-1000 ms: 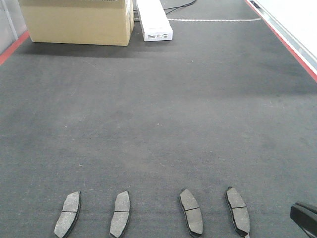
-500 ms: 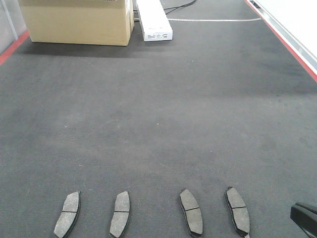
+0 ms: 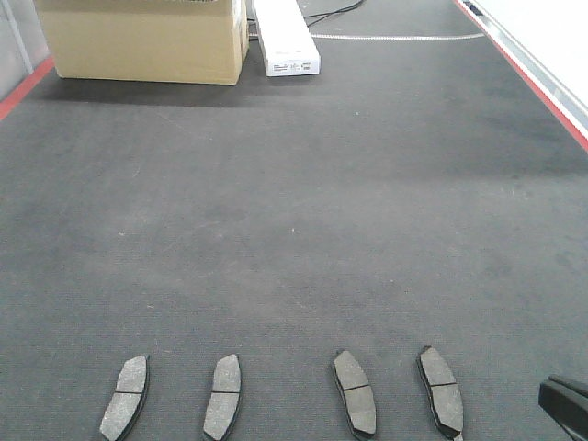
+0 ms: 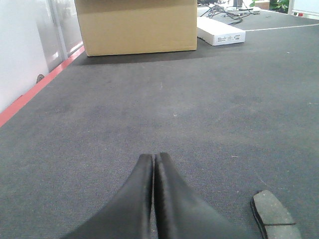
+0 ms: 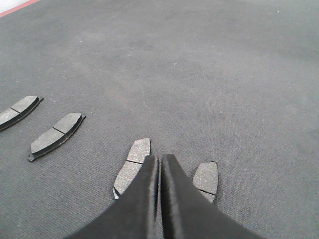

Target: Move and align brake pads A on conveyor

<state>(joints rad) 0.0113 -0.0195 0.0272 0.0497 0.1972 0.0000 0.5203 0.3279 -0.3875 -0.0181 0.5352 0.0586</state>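
Brake pads A (image 3: 285, 395), 4 in all, lie in a row on the conveyor (image 3: 294, 211) at its near edge, each long axis running roughly away from the robot, the 2 pairs bowed in opposite directions. The right gripper (image 5: 160, 158), jaws clenched and empty, hovers well above the conveyor, to the right of the rightmost pad, so that arm looks nearer. The left gripper (image 4: 153, 158), also clenched on nothing, has 1 pad just to its right. A cardboard box (image 3: 142, 41) and white carton (image 3: 287, 39) sit well beyond the pads, obstructing nothing.
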